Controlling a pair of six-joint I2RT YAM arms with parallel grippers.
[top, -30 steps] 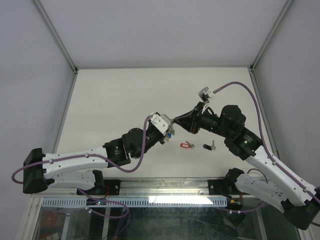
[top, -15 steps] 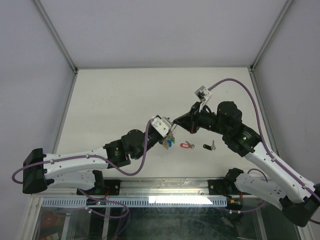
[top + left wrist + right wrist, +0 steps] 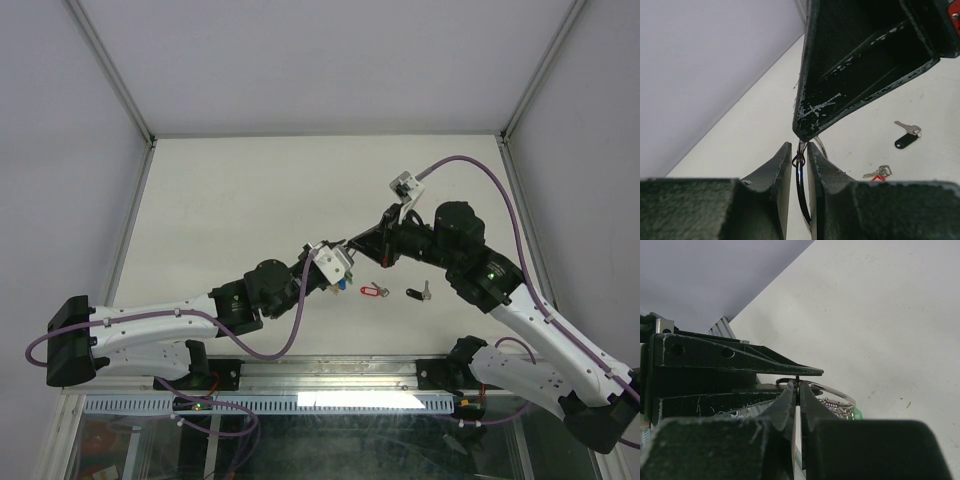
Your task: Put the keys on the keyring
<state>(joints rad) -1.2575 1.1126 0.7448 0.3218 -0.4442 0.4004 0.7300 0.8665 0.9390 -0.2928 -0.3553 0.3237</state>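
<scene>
The keyring (image 3: 801, 182) is a thin wire ring standing edge-on between the pads of my left gripper (image 3: 799, 150). Those jaws are open by a narrow gap, with table showing beside the wire. My right gripper (image 3: 797, 387) is shut on the ring's upper edge (image 3: 836, 390). A green tag (image 3: 858, 413) and small keys hang below it. From above, both grippers (image 3: 338, 262) (image 3: 352, 243) meet at mid-table, and a blue tag (image 3: 341, 287) dangles there. Two of the keys lie loose on the table: one with a red tag (image 3: 373, 292) and one with a black tag (image 3: 417, 293).
The white table (image 3: 230, 200) is fenced by a metal frame at the back and sides. The loose keys lie just right of the left gripper and under the right forearm (image 3: 470, 260). Cables loop off both wrists.
The left wrist has turned a little with the ring. Its jaws have loosened from a tight pinch. The right jaws have closed on the ring's edge.
</scene>
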